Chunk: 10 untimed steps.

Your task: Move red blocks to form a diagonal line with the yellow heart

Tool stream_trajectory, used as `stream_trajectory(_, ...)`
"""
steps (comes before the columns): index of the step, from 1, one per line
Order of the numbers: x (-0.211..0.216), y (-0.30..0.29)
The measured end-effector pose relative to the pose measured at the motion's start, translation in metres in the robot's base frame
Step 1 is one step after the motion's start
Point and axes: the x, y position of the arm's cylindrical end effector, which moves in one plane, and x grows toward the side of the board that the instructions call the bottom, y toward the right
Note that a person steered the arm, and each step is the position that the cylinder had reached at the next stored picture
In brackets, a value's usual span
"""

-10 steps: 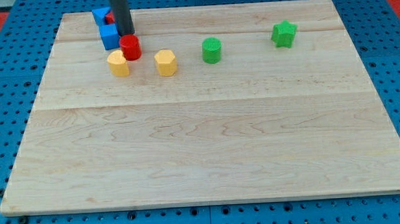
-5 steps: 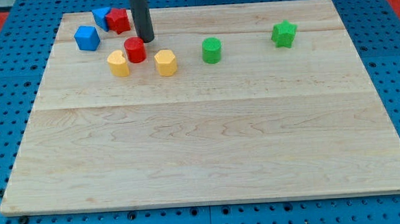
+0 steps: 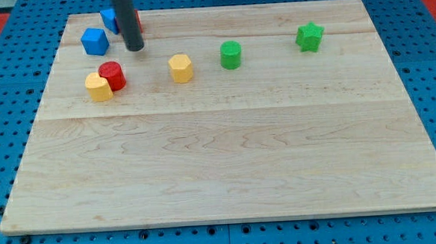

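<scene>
Now my tip [image 3: 135, 48] stands apart above the red cylinder [image 3: 112, 74], which touches the yellow heart [image 3: 97, 88]; there are no fingers, only a rod. Seemingly one red is placed, so next comes nudging the half-hidden second red block [image 3: 136, 20] near the desk's [image 3: 243, 173] top edge into line.

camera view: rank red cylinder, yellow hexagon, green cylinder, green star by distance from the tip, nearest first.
From my tip:
1. red cylinder, just below-left, touching the yellow heart
2. yellow hexagon, to the view's right
3. green cylinder, farther right
4. green star, far right, near the view's top
</scene>
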Motion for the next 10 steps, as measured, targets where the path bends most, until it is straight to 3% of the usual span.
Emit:
stream_trajectory(2, -0.075, 0.018)
stream_trajectory(3, -0.084, -0.005)
stream_trajectory(8, -0.062, -0.047)
stream_trajectory(10, 0.000, -0.014)
